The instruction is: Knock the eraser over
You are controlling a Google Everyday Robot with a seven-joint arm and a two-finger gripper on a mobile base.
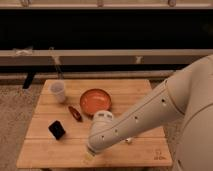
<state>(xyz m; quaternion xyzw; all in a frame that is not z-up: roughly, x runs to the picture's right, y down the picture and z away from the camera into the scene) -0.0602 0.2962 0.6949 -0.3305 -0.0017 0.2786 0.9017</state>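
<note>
The eraser (56,129) is sitting on the left part of the bench (135,90), toward the near side, turned at an angle to the planks. It is looking upright, though you cannot be sure. Just beyond it and to the right, the slim dark red item (75,113) is lying on the wood, apart from the eraser. Farther back, the white cup (58,91) is standing near the far left corner. The orange bowl (95,101) is resting to the right of the cup, around the middle of the far half.

The robot's arm (150,107) is reaching in from the right, sloping down and leftward across the bench. Its pincer (89,159) is hanging at the near edge, right of the eraser and not touching it, with bare wood lying between them. You cannot tell whether the pincer is open or closed. Beyond the bench, a pale rail (100,55) is running across the scene.
</note>
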